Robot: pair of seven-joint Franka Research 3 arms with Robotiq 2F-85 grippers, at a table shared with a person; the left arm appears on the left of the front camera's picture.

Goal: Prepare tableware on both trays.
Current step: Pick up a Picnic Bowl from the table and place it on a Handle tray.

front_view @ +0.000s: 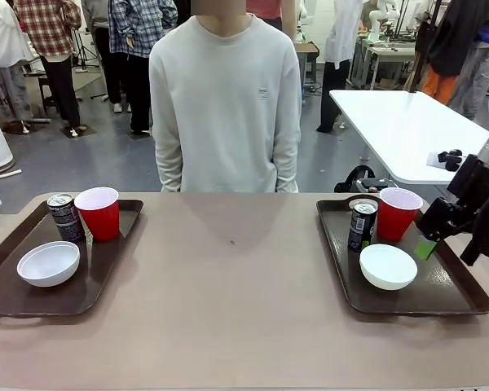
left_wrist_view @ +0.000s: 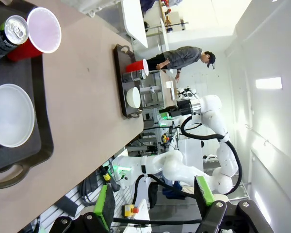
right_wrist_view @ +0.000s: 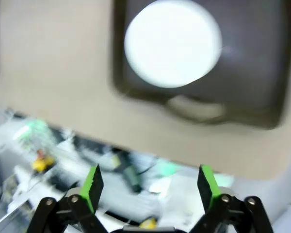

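Well, both large dark brown rectangular plastic trays sit on the beige desk (front_view: 236, 285), 1 at each end, and each carries a full set of 3 pieces. On the left tray (front_view: 106, 281) a small round white bowl (front_view: 48, 263) rests near the front, with a slim dark drink can (front_view: 64, 217) behind it and a red plastic cup with a white inside (front_view: 99, 213) just beside the can. On the right tray (front_view: 452, 297) a small round white bowl (front_view: 388, 266) lies in front, a second slim dark can (front_view: 362, 224) stands behind it and a second red cup (front_view: 398, 213) stands right next to that can.

The right pincer (front_view: 428, 236) hangs over the right tray's outer side, just beside the red cup; its wrist view shows the green pads (right_wrist_view: 92, 184) spread wide with nothing between them. The left pincer (left_wrist_view: 153, 204) is likewise spread and empty, held back off the desk edge. A person in a pale sweater (front_view: 225, 106) stands at the far side.
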